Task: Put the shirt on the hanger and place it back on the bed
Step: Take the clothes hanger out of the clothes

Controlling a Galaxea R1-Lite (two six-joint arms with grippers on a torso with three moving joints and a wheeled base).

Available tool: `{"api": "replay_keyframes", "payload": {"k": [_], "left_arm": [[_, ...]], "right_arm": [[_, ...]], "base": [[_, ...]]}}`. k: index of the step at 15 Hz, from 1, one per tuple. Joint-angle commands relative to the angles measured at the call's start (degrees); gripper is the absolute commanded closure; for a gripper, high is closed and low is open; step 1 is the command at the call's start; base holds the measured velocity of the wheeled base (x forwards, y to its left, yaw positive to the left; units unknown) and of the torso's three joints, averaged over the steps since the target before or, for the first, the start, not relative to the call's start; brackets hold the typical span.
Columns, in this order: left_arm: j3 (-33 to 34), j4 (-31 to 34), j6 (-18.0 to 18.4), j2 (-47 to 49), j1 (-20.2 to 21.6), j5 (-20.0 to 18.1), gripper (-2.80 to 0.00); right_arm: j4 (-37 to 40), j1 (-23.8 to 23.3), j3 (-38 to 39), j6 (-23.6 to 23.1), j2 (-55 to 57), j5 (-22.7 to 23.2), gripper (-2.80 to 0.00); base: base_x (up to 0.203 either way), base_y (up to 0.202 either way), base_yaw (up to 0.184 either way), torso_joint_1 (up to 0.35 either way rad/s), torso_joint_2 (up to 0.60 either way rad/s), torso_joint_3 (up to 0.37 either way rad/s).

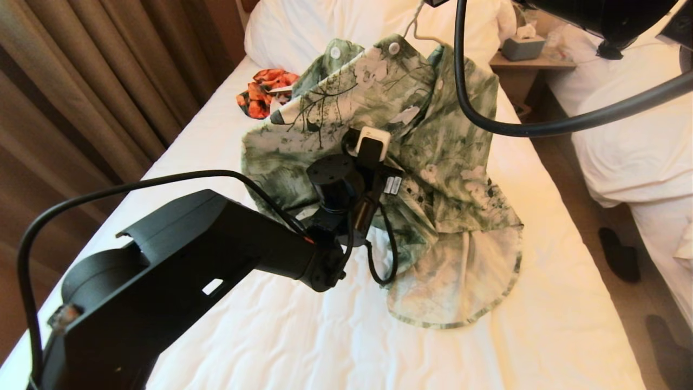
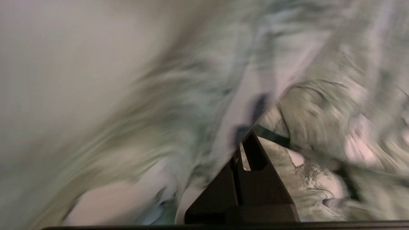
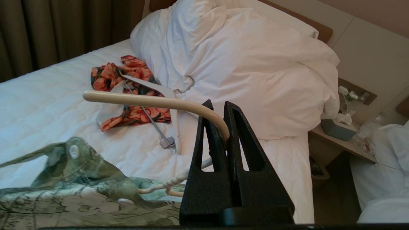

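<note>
The green and white floral shirt (image 1: 449, 162) hangs on the thin cream hanger (image 3: 143, 100), with its lower half spread on the bed (image 1: 270, 325). High above the pillow (image 1: 303, 27), my right gripper (image 3: 217, 103) is shut on the hanger's curved hook. Only the hanger's neck and the start of its shoulders show in the head view. My left arm reaches into the shirt's front. My left gripper (image 2: 244, 140) is shut on a fold of the shirt (image 2: 319, 105), and the cloth drapes over one finger. The collar with a white button (image 3: 74, 151) sits just below the hanger's neck.
An orange-and-black garment (image 1: 265, 92) with a thicker white hanger (image 3: 153, 84) lies by the pillow. A nightstand (image 1: 530, 62) with a tissue box (image 1: 522, 46) stands to the right, then the other bed (image 1: 639, 151). Curtains (image 1: 81, 81) hang on the left. Slippers (image 1: 620, 254) lie on the floor.
</note>
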Motion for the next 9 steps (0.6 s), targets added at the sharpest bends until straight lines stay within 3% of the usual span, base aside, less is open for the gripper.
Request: {"api": "replay_keyframes", "payload": {"k": [1,5,9], "left_arm": [[2.39,-1.31,0.09,-1.24,1.19,0.12,0.0],[7.67,-4.65,-0.03,-2.91,3.82,-0.28,0.0],[14.19,-6.21,-1.21,-7.48,3.84,-0.9,0.0]], "right_arm": [[-0.13,-0.56,-0.06,-0.29,-0.08,-0.16,0.0],[0.04,-1.53,-0.06,-0.73,-0.08,-0.16,0.0],[0.05,-3.17,-0.06,-0.73,-0.08,-0.07,0.0]], "base": [[0.0,0.0,0.0,0.0,0.0,0.0],[0.0,0.0,0.0,0.0,0.0,0.0],[0.0,0.0,0.0,0.0,0.0,0.0]]}}
